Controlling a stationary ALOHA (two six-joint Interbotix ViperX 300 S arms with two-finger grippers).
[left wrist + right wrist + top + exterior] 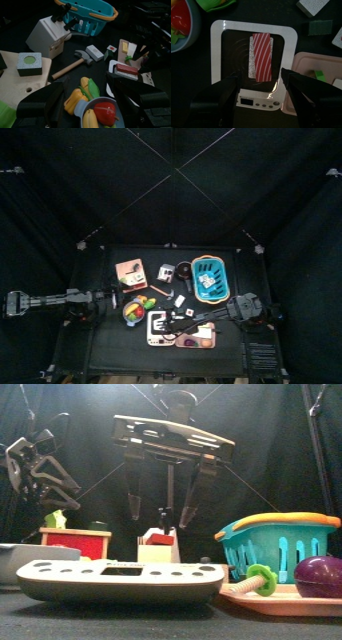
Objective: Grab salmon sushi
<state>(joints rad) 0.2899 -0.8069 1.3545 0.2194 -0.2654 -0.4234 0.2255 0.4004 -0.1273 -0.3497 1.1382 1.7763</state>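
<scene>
Black curtains pen in our small black table (100, 328), crowded with toy food. Nearest the front edge lies a white kitchen scale (218, 55), and on its dark plate rests the salmon sushi (260, 56), a red-and-white striped slab lying flat. Our right gripper (256, 89) hovers directly over it with its jaws spread wide, one on either side of the slab and not yet touching. We judge this to be the approach step: what is left is to descend straight, straddle the strip across its narrow width, and close. Beside the scale, a bowl (83, 107) holds a tomato and a yellow banana, under our left gripper (85, 97), jaws also spread and empty. A pink tray (287, 594) carries a purple vegetable and green ring. Farthest back stands the teal basket (283, 544); small black and white items lie inside it.
</scene>
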